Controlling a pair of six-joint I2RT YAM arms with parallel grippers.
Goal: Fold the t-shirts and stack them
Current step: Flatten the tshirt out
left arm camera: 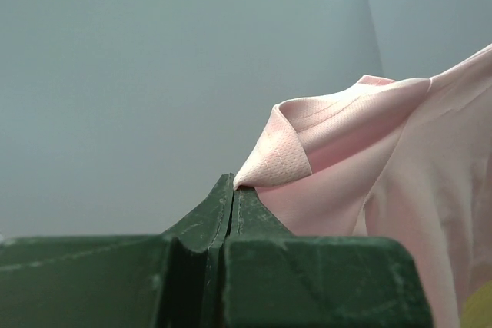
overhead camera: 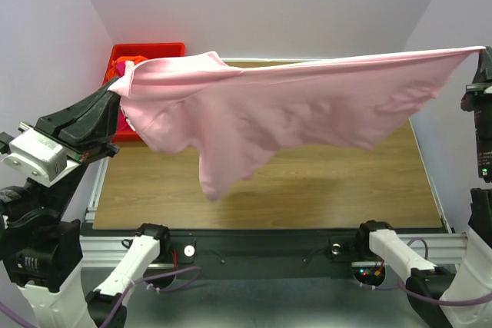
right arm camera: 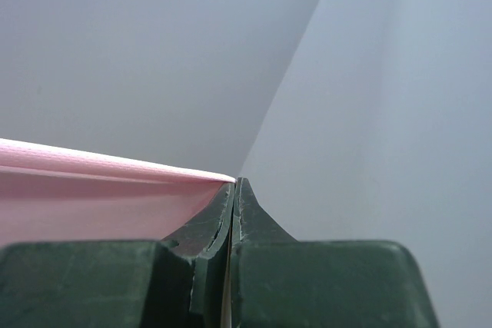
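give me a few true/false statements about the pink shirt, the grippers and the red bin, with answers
1. The pink t-shirt hangs above the table, stretched between the left gripper and the right gripper. True.
2. The left gripper is open and empty. False: it is shut on a folded edge of the shirt.
3. The red bin sits at the table's far left corner. True.
4. The red bin is empty. False: orange-red cloth shows inside it.
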